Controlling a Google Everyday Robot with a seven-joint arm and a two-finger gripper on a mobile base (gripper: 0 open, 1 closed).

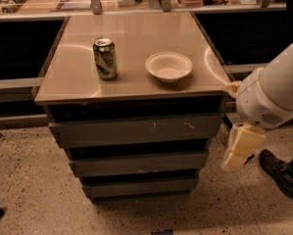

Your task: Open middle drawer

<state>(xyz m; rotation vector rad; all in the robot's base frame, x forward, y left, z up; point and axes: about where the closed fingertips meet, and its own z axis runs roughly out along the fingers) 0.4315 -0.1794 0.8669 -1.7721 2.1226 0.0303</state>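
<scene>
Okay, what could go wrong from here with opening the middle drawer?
The gripper hangs to the right of the cabinet, about level with the top drawer; it could catch that front instead of the middle drawer. The middle front shows no handle, so a pull may slip. A jolt could topple the soda can near the bowl.

Floor (136, 214) before the middle drawer (138, 163) lies open; the gripper (239, 150), seemingly, hangs just right.
</scene>
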